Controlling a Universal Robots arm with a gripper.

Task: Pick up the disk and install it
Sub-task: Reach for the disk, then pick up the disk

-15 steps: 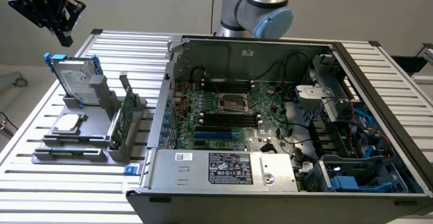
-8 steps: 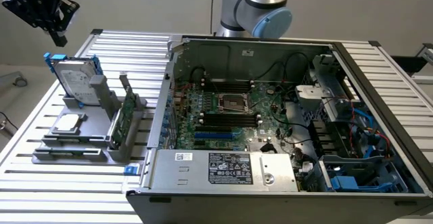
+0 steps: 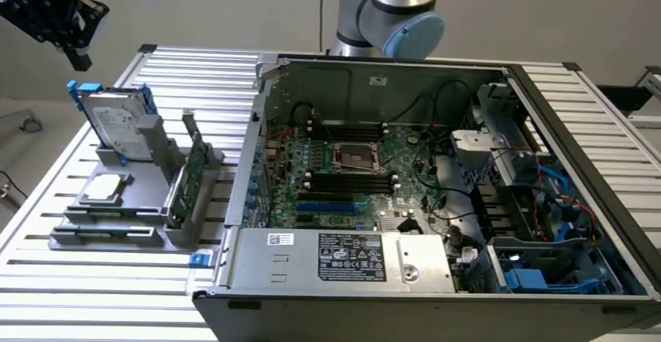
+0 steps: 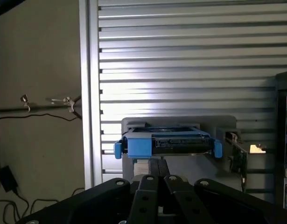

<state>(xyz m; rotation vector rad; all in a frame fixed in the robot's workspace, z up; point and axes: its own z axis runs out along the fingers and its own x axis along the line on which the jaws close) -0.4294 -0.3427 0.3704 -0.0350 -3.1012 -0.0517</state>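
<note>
The claw [image 3: 80, 54] hangs up high over the far corner of the table [image 3: 186, 67], at the exterior view's left. Its two fingers [image 4: 151, 170] are pressed together w/ nothing in them.

The disk [image 3: 111, 119] is right under the claw, not touching it. It stands on its edge & leans a bit in a grey holder [image 3: 155, 152], w/ blue rails on its sides. In the wrist view its top edge sits just past the finger tips.

Stuff close by:
- A thin green card [image 3: 184, 183] stands up in the same holder. It is on the side toward the PC case [image 3: 434, 203], near the disk but apart.
- A small square silver chip [image 3: 107, 189] lies flat on a low step of the holder, in front of the disk.
- The PC case lies open on the table at the exterior view's right, w/ a green board & black wires inside. It is well apart from the claw.
- The robot arm [image 3: 398, 9] comes up behind the case.
</note>
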